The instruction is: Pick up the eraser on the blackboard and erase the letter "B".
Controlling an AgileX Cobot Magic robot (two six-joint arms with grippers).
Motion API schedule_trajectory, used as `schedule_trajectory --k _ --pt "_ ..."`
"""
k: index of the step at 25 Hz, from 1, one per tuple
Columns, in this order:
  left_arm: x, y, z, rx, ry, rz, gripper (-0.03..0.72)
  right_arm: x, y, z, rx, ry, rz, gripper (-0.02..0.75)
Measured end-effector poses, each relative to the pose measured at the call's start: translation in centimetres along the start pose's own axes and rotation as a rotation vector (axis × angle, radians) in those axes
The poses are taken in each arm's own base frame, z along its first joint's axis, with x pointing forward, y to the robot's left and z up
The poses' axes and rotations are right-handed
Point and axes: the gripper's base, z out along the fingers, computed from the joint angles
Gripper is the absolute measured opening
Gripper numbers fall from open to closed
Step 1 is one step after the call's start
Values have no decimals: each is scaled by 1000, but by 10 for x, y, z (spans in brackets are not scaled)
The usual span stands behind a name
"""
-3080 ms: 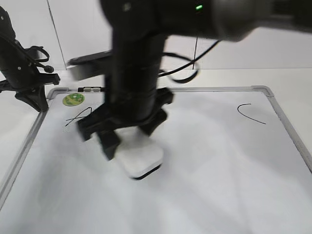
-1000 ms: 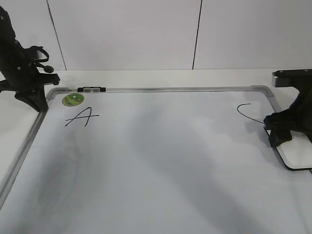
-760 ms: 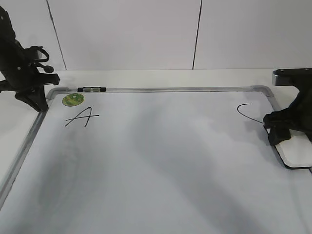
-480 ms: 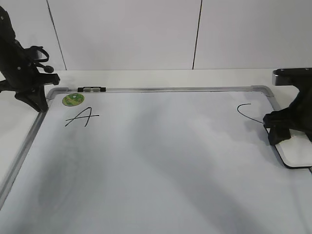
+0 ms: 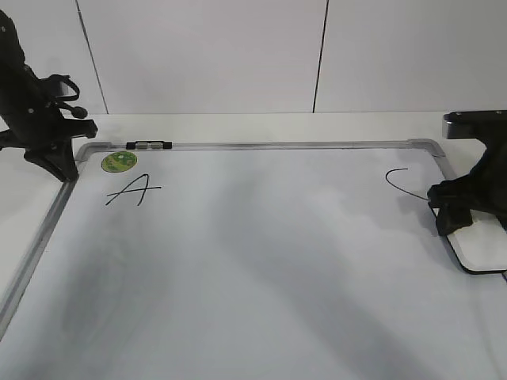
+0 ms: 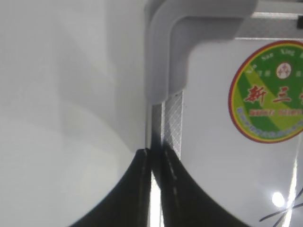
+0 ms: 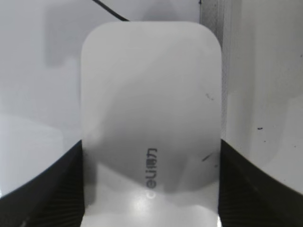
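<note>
1. Board (image 5: pixel 261 261): the big white one with the grey frame fills the table view. I read an "A" (image 5: pixel 133 190) at the far left and a curved "C" (image 5: pixel 405 184) at the far right. The stretch between them is bare white, with only soft shadows.
2. Letter "B": I can't find it in any view. No stroke or smudge shows where it would sit between the other two, so I judge the wipe done.
3. Right arm: parked at the board's right edge. Right claw (image 7: pixel 150 189) has its fingers (image 7: pixel 45 189) standing wide, one on each long side of the eraser (image 7: pixel 150 109). From the wrist view they look pressed against its sides, so I take it as gripped.
4. Eraser: white block with a thin black base, at the right rim just beside the "C". In the table view (image 5: pixel 485 247) it looks to straddle the frame, partly off the writing area. I can't tell if it rests on the surface or hangs just above.
5. Left claw (image 6: pixel 154 163): closed tight, holding nothing, tips over the frame near the board's far-left corner, beside the green sticker (image 6: pixel 270 92).
6. Left to do, as I judge it: nothing on the letter; at most release the eraser and back the right arm off.
</note>
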Motion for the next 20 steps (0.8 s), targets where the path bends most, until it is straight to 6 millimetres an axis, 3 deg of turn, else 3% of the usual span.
schedule_trajectory --k 14,20 --pt "0 0 0 0 1 0 22 0 0 0 0 0 0 555" --pt "0 0 0 0 1 0 22 0 0 0 0 0 0 600"
